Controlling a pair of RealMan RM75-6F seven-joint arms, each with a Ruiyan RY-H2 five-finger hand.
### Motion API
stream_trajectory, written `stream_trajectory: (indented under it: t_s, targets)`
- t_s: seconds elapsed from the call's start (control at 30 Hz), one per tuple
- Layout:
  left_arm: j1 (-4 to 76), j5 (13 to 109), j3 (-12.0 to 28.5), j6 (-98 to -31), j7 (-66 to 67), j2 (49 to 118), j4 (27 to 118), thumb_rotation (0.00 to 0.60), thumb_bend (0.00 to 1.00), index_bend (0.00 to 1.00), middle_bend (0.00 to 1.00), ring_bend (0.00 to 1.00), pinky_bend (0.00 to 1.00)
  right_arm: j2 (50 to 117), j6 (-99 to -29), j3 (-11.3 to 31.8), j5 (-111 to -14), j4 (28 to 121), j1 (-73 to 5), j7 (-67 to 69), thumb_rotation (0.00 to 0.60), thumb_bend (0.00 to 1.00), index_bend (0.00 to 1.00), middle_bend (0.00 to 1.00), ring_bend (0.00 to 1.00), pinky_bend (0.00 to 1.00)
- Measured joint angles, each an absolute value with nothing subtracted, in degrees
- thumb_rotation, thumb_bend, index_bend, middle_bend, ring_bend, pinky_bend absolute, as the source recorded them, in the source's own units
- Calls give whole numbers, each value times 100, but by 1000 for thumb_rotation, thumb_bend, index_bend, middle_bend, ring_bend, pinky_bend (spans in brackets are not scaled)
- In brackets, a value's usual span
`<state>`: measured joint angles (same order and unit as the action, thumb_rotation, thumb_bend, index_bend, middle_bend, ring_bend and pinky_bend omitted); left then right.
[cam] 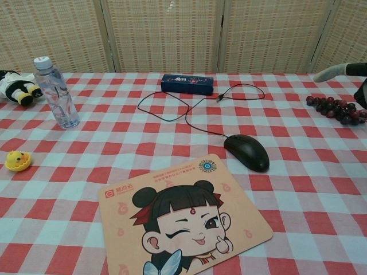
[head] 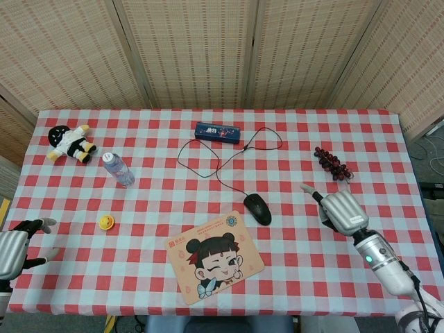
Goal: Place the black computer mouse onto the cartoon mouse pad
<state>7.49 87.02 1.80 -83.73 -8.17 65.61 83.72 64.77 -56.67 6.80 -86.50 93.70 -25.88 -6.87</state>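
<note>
The head view shows both hands: the right hand is over the checked table, to the right of the black computer mouse and apart from it, with the index finger stretched out, the other fingers curled in and nothing held. The left hand is at the near left edge of the table, fingers apart, also holding nothing. The chest view shows only one fingertip of the right hand at its right border, above the grapes, and no left hand. The mouse lies on the cloth just beside the upper right corner of the cartoon mouse pad, not on it. Its cable runs toward the blue box. The water bottle stands upright with its cap on.
</note>
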Motion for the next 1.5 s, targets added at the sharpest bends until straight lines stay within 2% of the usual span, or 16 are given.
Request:
stream_trajectory:
  t_s: [0.27,0.5,0.63,1.0,1.5]
  targets:
    - [716,8628,210,-8376,-957,6493,8371,600,162,445,483,406,648,6539,-4698,791,-8071,9718,-3329,-1578,600,1000,81,929,842,964]
    - [710,8588,228,-8349,-1044,6456,8365,600,162,445,483,406,647,6717,-4147,753,-7449,9890,-3817,-2161,600,1000,94,968,880,982]
    - [709,8580,233,-8341,-1073,6444,8363,600,162,445,483,406,647,6833,-3999,687,-7144,9905,-3989,-2448,600,1000,127,976,890,986]
    - [709,8550,246,-8304,-1143,6426,8350,600,162,445,482,406,647,7160,-3819,426,-6280,9810,-4461,-3006,600,1000,132,980,895,988]
    - [682,8247,340,-8203,-1033,6400,8326,600,162,449,483,406,648,7504,-3730,211,-5891,9538,-4903,-2969,600,1000,174,980,895,988]
